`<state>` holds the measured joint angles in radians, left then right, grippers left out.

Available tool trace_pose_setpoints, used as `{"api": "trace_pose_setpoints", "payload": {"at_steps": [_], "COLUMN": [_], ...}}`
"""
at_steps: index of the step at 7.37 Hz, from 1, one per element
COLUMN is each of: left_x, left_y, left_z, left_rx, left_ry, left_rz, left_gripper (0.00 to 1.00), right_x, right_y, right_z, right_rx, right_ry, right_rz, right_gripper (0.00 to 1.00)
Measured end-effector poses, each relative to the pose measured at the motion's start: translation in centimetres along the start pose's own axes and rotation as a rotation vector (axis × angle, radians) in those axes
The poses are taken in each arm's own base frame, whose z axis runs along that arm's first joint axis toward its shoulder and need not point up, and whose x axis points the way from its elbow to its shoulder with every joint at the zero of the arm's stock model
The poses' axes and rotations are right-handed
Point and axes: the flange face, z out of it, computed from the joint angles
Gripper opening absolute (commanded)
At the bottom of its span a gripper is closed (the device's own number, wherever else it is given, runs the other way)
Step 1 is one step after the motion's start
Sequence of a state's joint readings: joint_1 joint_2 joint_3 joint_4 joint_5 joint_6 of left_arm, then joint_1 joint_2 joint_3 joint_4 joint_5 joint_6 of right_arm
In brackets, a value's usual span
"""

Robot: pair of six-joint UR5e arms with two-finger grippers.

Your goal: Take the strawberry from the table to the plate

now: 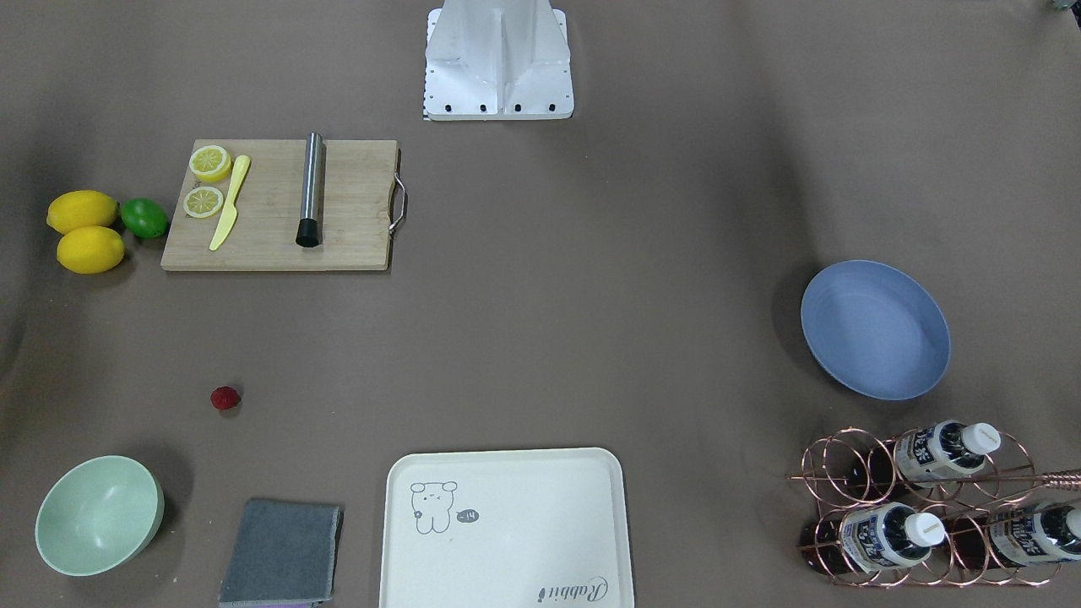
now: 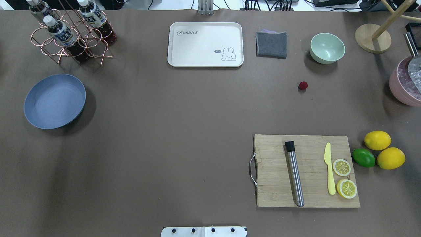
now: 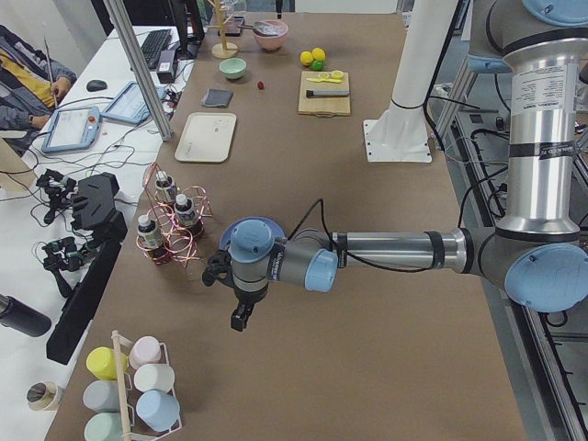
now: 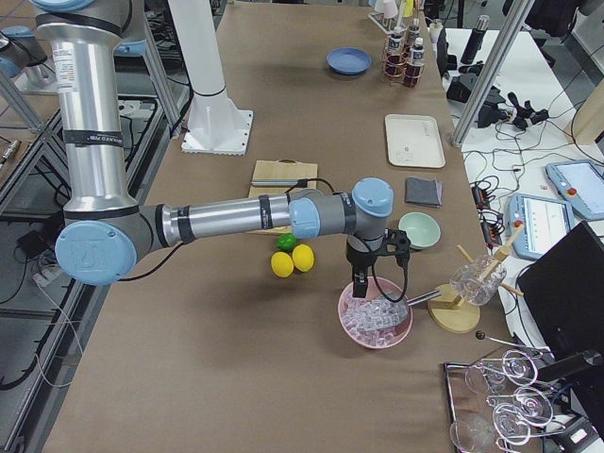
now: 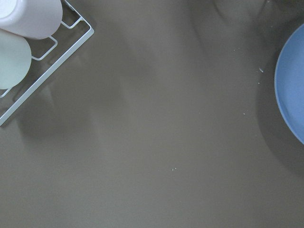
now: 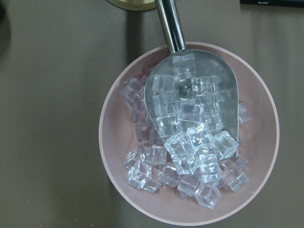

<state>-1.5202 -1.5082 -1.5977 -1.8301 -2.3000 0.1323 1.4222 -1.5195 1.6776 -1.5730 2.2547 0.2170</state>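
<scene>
The strawberry [image 1: 225, 398] [image 2: 303, 86] [image 3: 261, 85], small and dark red, lies alone on the brown table [image 2: 171, 131], between the mint bowl and the cutting board. Far from it, at the table's other end, sits the empty blue plate [image 1: 875, 329] [image 2: 54, 101] [image 4: 348, 60]; its rim also shows at the edge of the left wrist view as the plate [image 5: 292, 90]. My left gripper [image 3: 237, 322] hangs over the table just beside the plate, and it is open. My right gripper [image 4: 360, 288] hovers above a pink ice bowl; it is open too.
A wooden cutting board [image 2: 306, 171] carries a steel muddler, a yellow knife and lemon halves, with two lemons and a lime [image 2: 363, 157] beside it. A mint bowl [image 2: 327, 48], grey cloth [image 2: 271, 44], cream tray [image 2: 205, 44], bottle rack [image 2: 70, 36] and pink ice bowl [image 6: 190, 133] line the far side.
</scene>
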Motion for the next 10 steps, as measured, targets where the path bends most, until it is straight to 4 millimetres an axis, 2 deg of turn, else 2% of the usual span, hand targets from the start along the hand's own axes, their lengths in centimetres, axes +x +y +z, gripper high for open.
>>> {"api": "trace_pose_setpoints", "payload": {"at_steps": [3,6,8,10], "left_x": [0.0,-0.4,0.0,0.3], "left_y": [0.3,0.2,-0.7,-0.5], "left_z": [0.5,1.1,0.6,0.3], "left_rx": [-0.017,-0.027,-0.009,-0.004], "left_ry": [0.004,0.006,0.005,0.021], "left_rz": [-0.033,-0.122,-0.168,-0.181], "left_gripper": [0.98,0.97,0.98,0.98], "right_x": [-0.8,-1.0,-1.0,-1.0], "right_y": [2.3,2.6,2.7,2.8], "right_z": [-1.4,-1.8,-1.9,-1.9], "right_rx": [0.012,0.020,0.020,0.024], "right_ry": [-0.039,-0.043,-0.044,-0.040], "right_rz": [-0.004,-0.010,-0.010,-0.013], "right_gripper": [1.00,1.00,1.00,1.00]}}
